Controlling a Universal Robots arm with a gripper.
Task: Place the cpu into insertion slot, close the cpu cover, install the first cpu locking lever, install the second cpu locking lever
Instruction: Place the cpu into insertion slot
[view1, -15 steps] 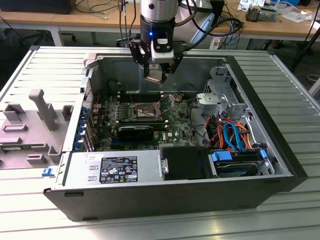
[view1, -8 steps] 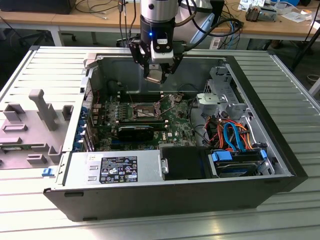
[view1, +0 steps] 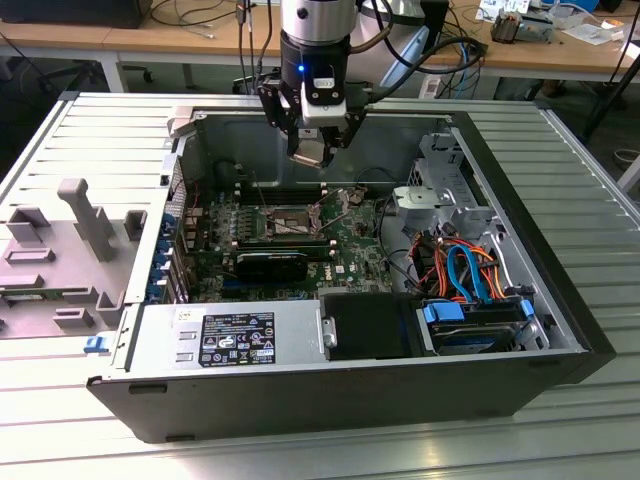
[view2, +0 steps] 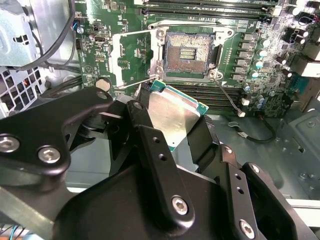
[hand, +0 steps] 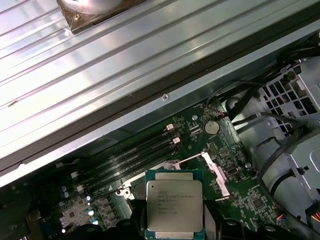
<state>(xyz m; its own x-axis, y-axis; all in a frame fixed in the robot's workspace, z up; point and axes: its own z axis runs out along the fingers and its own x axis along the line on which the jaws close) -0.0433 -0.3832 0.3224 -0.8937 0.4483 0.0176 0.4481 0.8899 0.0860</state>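
Note:
My gripper (view1: 318, 152) hangs above the motherboard inside the open computer case, shut on the cpu (view1: 312, 150). Both wrist views show the cpu (view2: 172, 112) (hand: 174, 202) as a flat silver-topped square with a green edge, clamped between the black fingers (view2: 145, 125). The insertion slot (view2: 187, 52) lies open below and a little ahead of the cpu, its dark centre bare. The cpu cover (view2: 132, 55) is swung open beside the slot, a thin silver frame with board showing through its cut-out. Thin wire levers (view2: 227, 97) stand released around the socket (view1: 290, 222).
Long black memory slots (view2: 200, 10) run beside the socket. A grey power supply (view1: 225, 338) sits at the case's front, and drive cages with blue and orange cables (view1: 470, 275) are on the exterior view's right. A grey fixture (view1: 80, 215) stands on the exterior view's left.

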